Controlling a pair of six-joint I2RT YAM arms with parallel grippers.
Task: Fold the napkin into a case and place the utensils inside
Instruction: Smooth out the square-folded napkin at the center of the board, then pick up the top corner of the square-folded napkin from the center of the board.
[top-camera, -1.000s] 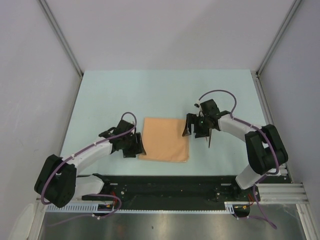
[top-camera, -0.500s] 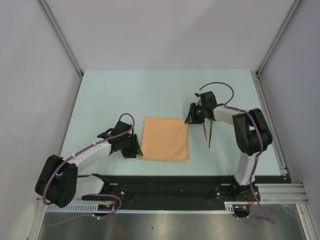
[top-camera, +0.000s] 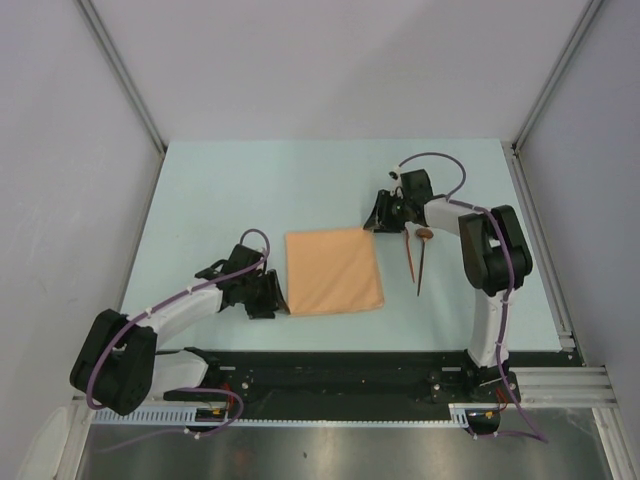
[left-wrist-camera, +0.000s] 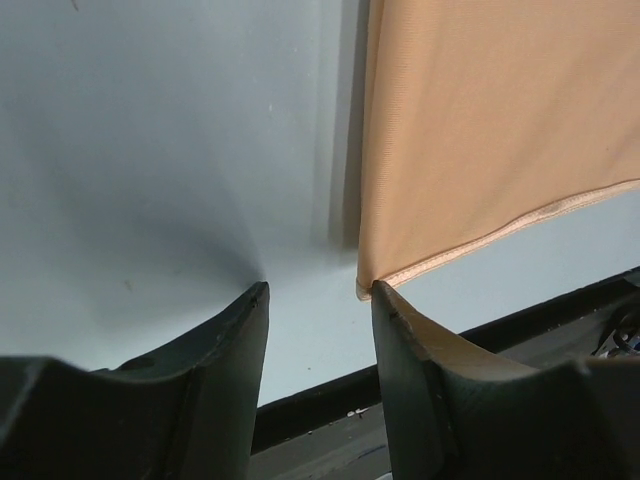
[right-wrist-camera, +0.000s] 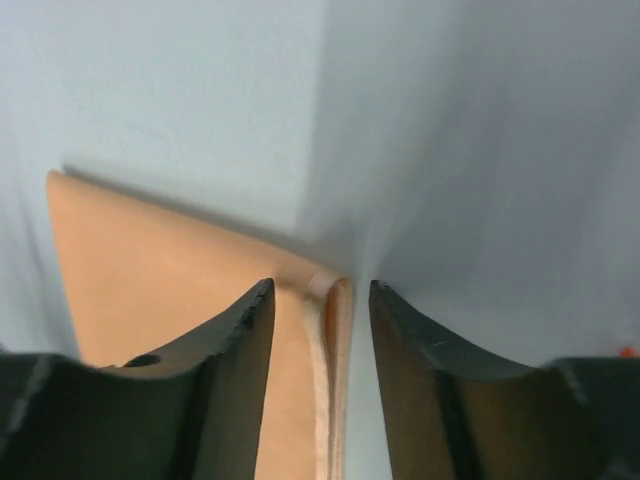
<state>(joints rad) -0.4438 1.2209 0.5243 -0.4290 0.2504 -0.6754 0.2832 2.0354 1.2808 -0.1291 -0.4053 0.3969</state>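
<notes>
The napkin (top-camera: 334, 271) lies centred on the table (top-camera: 250, 190) — utensils (top-camera: 420, 265) just right of it, side by side.

Overhead camera looks down; close wrist cameras share the napkin (top-camera: 333, 272).

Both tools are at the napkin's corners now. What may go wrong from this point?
The left tool is open, with the napkin corner at one finger's tip, not centred; closing might miss the cloth. The utensils lie close beside the right tool; its arm might knock them while folding.
</notes>
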